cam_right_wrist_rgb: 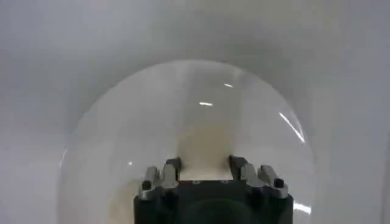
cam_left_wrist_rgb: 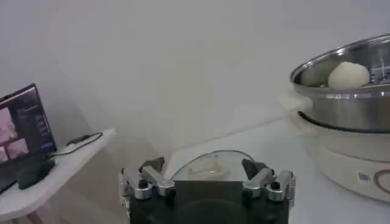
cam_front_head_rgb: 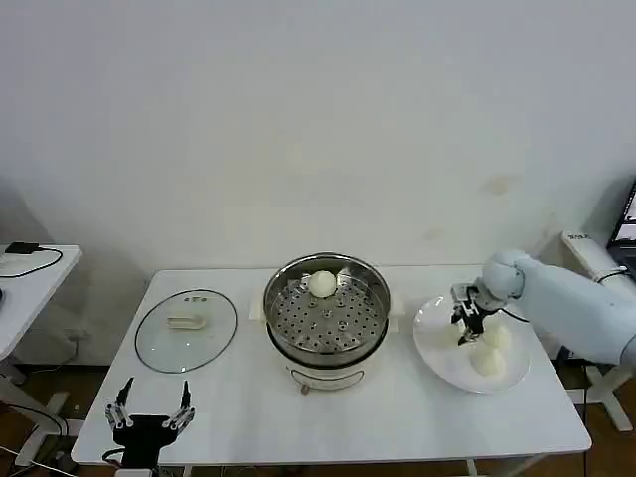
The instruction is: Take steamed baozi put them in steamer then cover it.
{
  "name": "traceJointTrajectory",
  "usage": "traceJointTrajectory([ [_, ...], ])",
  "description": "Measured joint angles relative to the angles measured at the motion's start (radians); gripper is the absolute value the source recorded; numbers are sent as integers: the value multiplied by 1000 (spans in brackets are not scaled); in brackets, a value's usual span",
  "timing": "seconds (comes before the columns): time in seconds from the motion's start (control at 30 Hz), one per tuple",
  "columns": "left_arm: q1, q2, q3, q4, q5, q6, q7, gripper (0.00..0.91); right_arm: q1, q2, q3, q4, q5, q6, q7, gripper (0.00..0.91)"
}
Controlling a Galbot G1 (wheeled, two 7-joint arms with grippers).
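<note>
The steamer stands mid-table without its cover, and one baozi lies at the back of its perforated tray. In the left wrist view the same baozi shows above the steamer's rim. My right gripper is low over the white plate, beside two more baozi. In the right wrist view that gripper is shut on a baozi that fills the gap between its fingers. The glass cover lies flat on the table to the left. My left gripper waits open near the front left corner.
The plate lies right of the steamer near the table's right edge. The cover lies just beyond my left gripper. A side table with a cable stands to the far left, and a screen stands on it.
</note>
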Motion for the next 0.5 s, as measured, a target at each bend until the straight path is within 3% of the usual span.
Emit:
traceJointTrajectory([
  [0.5,-34,16,8,3,-4,5,3,907,376,20,-192,194,160,-56,16,564],
])
